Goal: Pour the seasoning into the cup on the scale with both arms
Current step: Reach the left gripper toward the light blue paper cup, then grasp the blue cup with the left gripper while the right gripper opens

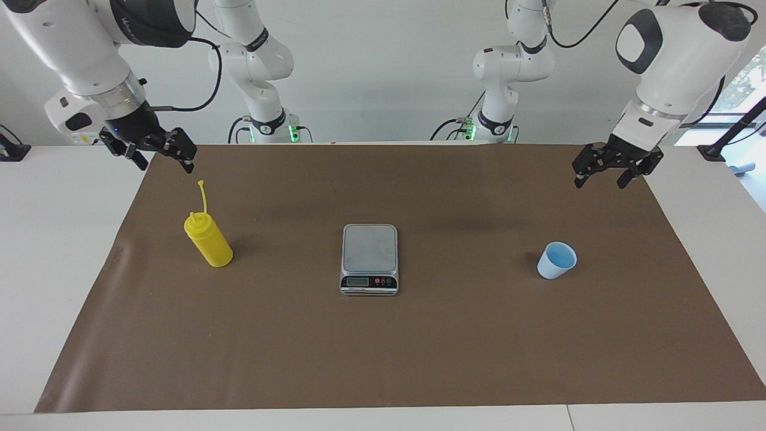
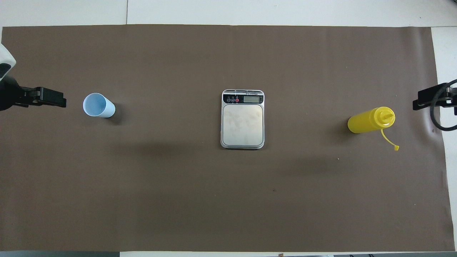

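The yellow seasoning bottle (image 1: pixel 208 240) (image 2: pixel 369 120) stands upright toward the right arm's end of the table, its cap strap sticking up. The light blue cup (image 1: pixel 556 260) (image 2: pixel 98 105) stands upright toward the left arm's end. The scale (image 1: pixel 369 248) (image 2: pixel 242 123) lies between them with a bare weighing plate, its display strip on the side farther from the robots. My right gripper (image 1: pixel 167 166) (image 2: pixel 419 101) hangs open and empty in the air beside the bottle. My left gripper (image 1: pixel 600 181) (image 2: pixel 59 100) hangs open and empty in the air beside the cup.
A brown mat (image 1: pixel 419 359) (image 2: pixel 178 200) covers most of the white table, and all three things stand on it. Both arm bases stand at the robots' edge of the table.
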Available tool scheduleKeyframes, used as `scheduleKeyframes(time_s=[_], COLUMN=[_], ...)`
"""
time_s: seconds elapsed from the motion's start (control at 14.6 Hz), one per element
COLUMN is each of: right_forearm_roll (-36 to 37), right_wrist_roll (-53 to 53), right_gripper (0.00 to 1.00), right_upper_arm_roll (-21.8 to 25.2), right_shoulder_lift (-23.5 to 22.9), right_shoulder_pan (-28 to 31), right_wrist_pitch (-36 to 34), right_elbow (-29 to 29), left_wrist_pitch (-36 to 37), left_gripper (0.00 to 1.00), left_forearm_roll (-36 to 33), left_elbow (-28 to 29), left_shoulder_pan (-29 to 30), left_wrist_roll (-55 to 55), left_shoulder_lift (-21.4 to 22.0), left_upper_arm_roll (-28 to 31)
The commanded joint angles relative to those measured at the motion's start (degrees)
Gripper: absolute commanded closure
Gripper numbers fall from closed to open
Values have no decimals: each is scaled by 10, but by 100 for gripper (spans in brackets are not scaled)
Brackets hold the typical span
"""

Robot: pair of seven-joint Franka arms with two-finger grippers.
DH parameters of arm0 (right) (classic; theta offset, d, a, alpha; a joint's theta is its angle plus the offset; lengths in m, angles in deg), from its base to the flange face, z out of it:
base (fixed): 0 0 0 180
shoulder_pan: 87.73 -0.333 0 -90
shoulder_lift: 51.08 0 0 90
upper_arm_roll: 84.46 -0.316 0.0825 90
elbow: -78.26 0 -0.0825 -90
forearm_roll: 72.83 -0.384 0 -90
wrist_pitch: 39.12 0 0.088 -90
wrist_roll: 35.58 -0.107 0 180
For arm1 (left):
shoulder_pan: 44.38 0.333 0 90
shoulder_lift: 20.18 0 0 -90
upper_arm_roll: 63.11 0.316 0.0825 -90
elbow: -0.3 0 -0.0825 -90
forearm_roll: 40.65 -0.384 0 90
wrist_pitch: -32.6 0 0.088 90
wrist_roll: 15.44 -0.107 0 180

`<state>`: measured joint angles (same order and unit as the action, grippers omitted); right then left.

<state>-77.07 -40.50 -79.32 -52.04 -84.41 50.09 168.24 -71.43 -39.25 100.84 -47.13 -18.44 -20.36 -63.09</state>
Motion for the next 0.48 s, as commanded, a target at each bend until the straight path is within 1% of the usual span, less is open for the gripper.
scheduleKeyframes(time_s=[0.0,0.07,0.14,0.21,0.27,0.41], right_forearm_roll=[-108,-136,-170,-201,-219,-260], right_wrist_roll=[-123,-187,-218,-233,-243,-250], right_gripper=[0,0,0,0,0,0], right_upper_arm_roll=[-2,-2,-1,-1,-1,-2], right_shoulder_lift=[-11,-36,-72,-111,-147,-175], right_shoulder_pan=[91,112,136,163,185,221], right_wrist_pitch=[25,5,-23,-55,-68,-69], right_elbow=[3,-19,-54,-93,-123,-132], left_wrist_pitch=[-72,-94,-119,-149,-182,-242], left_gripper=[0,0,0,0,0,0], left_forearm_roll=[-4,-4,-4,-4,-4,-4], left_elbow=[50,55,64,81,102,138], left_shoulder_pan=[-6,-7,-7,-6,-5,1], left_wrist_roll=[-5,-5,-5,-5,-6,-6], left_shoulder_lift=[-14,-29,-43,-50,-54,-66], left_upper_arm_roll=[2,2,2,2,2,3])
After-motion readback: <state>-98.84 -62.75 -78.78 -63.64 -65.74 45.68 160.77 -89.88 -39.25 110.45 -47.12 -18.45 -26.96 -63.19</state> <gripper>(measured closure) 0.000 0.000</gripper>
